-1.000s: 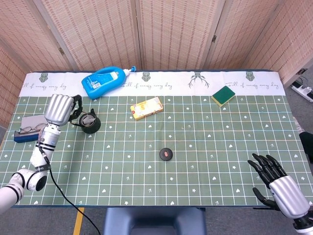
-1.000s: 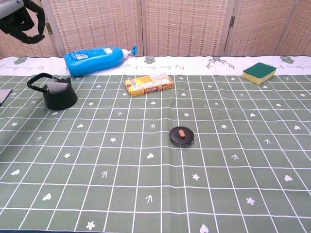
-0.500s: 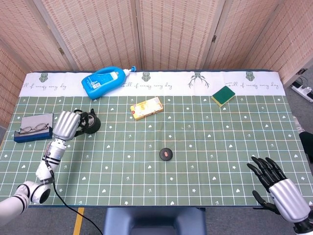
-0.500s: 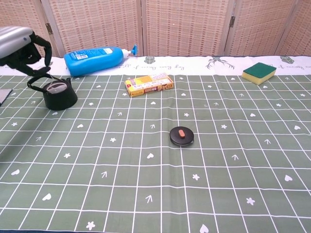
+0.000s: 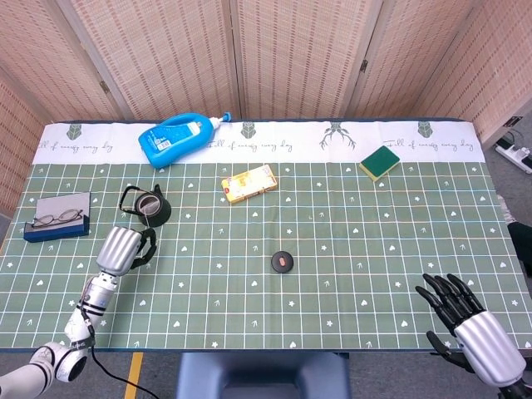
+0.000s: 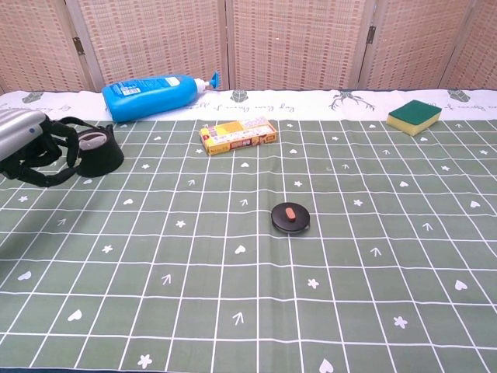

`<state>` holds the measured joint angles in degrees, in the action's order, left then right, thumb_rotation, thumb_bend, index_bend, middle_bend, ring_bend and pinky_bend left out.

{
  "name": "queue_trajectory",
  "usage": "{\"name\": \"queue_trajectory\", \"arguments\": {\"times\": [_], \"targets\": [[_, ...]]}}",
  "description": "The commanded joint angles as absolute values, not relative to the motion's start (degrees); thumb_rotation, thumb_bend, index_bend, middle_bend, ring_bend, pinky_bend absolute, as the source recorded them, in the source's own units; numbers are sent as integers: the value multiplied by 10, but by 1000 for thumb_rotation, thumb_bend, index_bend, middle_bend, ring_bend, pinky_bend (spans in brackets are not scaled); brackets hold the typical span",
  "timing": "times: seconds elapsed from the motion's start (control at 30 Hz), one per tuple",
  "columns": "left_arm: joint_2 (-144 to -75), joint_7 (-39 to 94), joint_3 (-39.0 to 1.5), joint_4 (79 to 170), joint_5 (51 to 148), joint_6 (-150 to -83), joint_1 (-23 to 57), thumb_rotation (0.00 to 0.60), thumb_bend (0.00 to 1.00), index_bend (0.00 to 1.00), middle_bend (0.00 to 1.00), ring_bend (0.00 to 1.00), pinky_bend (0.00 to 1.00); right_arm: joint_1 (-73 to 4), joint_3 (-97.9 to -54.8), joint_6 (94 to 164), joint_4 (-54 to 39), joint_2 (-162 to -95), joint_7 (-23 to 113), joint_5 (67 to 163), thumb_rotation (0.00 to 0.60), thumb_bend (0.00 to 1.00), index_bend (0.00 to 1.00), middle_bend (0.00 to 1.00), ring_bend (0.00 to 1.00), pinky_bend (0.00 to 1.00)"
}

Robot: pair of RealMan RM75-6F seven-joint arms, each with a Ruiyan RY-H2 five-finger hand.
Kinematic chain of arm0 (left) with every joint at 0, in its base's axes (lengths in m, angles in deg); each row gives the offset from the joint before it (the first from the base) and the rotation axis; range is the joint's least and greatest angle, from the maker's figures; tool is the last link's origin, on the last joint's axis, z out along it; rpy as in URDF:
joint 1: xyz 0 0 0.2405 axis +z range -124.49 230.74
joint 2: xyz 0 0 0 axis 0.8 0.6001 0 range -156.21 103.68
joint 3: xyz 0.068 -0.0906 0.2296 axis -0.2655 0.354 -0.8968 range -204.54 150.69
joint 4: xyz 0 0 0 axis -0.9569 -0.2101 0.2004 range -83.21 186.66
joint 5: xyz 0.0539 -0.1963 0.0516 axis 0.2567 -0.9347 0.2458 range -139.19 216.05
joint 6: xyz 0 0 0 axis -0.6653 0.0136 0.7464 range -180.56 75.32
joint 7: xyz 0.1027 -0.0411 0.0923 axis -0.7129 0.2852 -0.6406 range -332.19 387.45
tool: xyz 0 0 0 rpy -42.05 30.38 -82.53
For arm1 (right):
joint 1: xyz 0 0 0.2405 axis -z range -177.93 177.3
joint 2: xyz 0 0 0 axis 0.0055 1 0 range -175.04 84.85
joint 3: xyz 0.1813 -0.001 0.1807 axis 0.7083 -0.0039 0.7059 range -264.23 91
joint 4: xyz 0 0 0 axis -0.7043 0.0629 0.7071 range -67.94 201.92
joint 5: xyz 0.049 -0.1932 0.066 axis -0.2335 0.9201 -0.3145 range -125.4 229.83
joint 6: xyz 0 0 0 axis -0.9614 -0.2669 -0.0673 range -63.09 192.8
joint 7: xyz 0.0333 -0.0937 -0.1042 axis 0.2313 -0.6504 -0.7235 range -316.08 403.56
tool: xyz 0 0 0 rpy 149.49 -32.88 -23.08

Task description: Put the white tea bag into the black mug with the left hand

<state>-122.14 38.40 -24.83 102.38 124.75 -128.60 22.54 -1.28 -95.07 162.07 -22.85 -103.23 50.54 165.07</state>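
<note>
The black mug (image 5: 152,208) stands at the left of the green checked cloth, also seen as the mug (image 6: 99,155) in the chest view. The white tea bag (image 5: 150,202) lies inside it, and the tea bag (image 6: 94,141) shows at the rim in the chest view. My left hand (image 5: 126,247) hangs in front of the mug, apart from it, fingers curled in and holding the tea bag's string; in the chest view the left hand (image 6: 35,150) sits just left of the mug. My right hand (image 5: 467,320) is at the front right corner, fingers spread and empty.
A blue detergent bottle (image 5: 176,138) lies at the back left. A yellow box (image 5: 248,183) sits mid-table, a green sponge (image 5: 379,162) at the back right, a black round disc (image 5: 283,262) near the centre. Glasses rest on a grey case (image 5: 56,215) at the far left.
My left hand has drawn back from above the mug toward the front edge and lowered. The tea bag stays in the mug. The right hand has barely shifted.
</note>
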Motion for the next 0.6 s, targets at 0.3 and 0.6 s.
{"name": "queue_trajectory", "arguments": {"times": [0.3,0.6], "targets": [[-1249,405,-254,984,1249,-1274,240,600,509,658,1000,1000,1000,-13,-953,1622,-224,-1035,502,1659,600,424,0,0,0,0],[-1268,417,-262,957,1257,-1275,253,600,508,654,1000,1000,1000,-7,-958,1632,-220,-1039,492,1672,600,423,0,0,0,0]]}}
